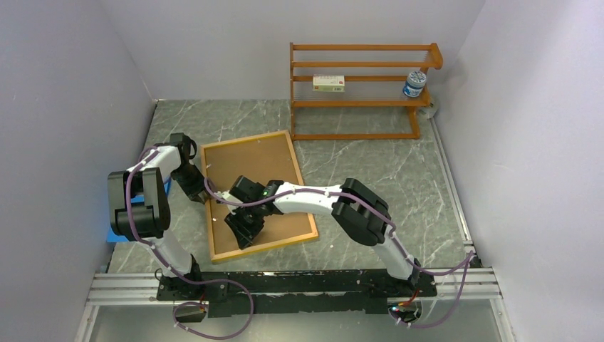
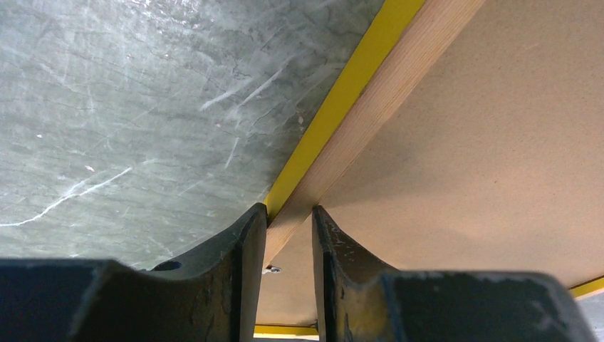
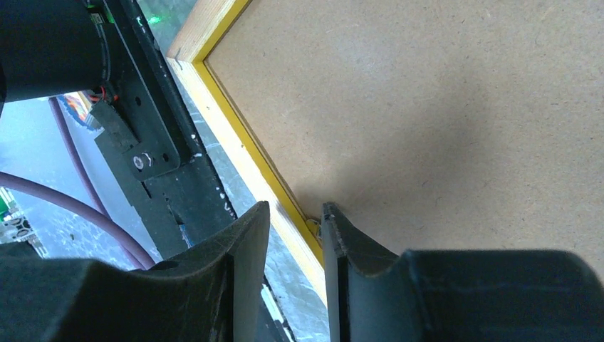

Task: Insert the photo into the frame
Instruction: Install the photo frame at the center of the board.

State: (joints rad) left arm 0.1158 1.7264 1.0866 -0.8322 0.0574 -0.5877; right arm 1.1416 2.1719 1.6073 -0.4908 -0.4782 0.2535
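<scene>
Pinched between the narrowly set jaws of the left gripper [image 2: 288, 214]: the left wooden rail of the frame [image 1: 246, 140], one finger on the yellow outer edge, the other inside against the brown backing board [image 1: 249, 167]. Clamped the same way by the right gripper [image 3: 295, 210]: the near rail. Lying back up and skewed, left of centre on the grey marbled table [image 1: 356, 157]. Well beyond, by the far wall: an orange-brown shelf rack [image 1: 356, 104].

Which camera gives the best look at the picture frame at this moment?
Top external: it takes in nearly the full outline of the frame, lying back-up on the table. The left wrist view shows mainly one wood rail with its yellow edge. The right wrist view shows one corner and a stretch of rail.
</scene>
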